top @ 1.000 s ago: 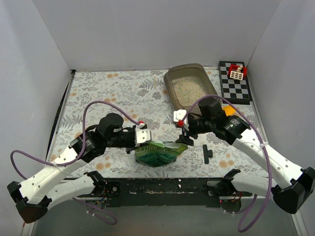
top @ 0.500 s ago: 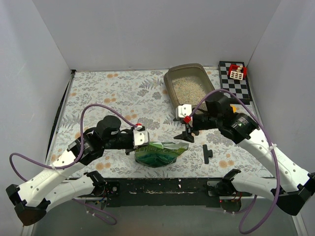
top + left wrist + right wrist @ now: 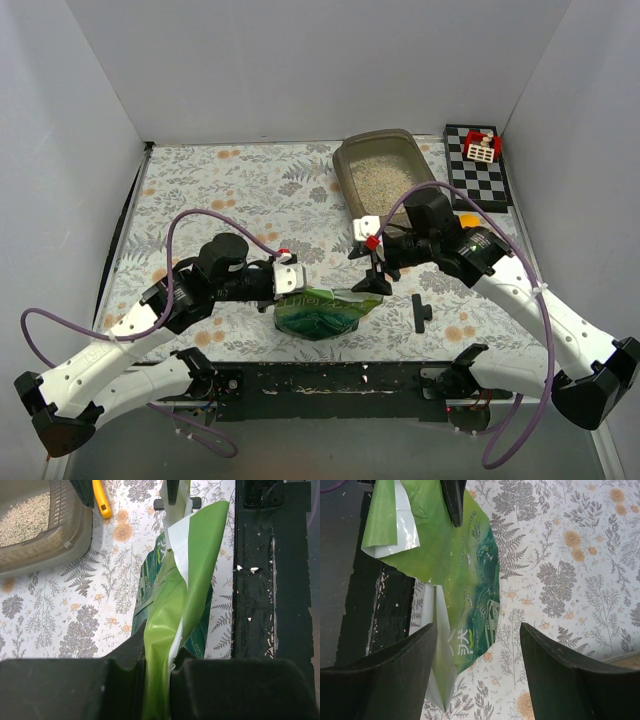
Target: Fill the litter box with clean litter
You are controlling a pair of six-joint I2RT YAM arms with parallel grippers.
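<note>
The grey-brown litter box (image 3: 347, 165) stands at the back right with pale beige clean litter (image 3: 385, 182) inside; both show in the left wrist view, box (image 3: 60, 540) and litter (image 3: 22, 522). A crinkled green foil bag (image 3: 320, 310) lies at the mat's front edge. My left gripper (image 3: 289, 281) is shut on the bag's left end; the green foil (image 3: 165, 630) is pinched between its jaws. My right gripper (image 3: 372, 278) is open just above the bag's right end; in its own view (image 3: 477, 675) the bag's white corner (image 3: 437, 645) lies by its left finger.
A yellow-orange scoop (image 3: 465, 222) lies by the right arm, also in the left wrist view (image 3: 101, 500). A checkered board (image 3: 478, 175) with a red-and-white piece (image 3: 482, 147) sits at the back right. A small black part (image 3: 421, 313) lies on the floral mat. The black front rail (image 3: 330, 380) borders the bag.
My right gripper drew back a little to the right from the bag's end, then came back left toward it, still open. The left gripper kept hold of the bag.
</note>
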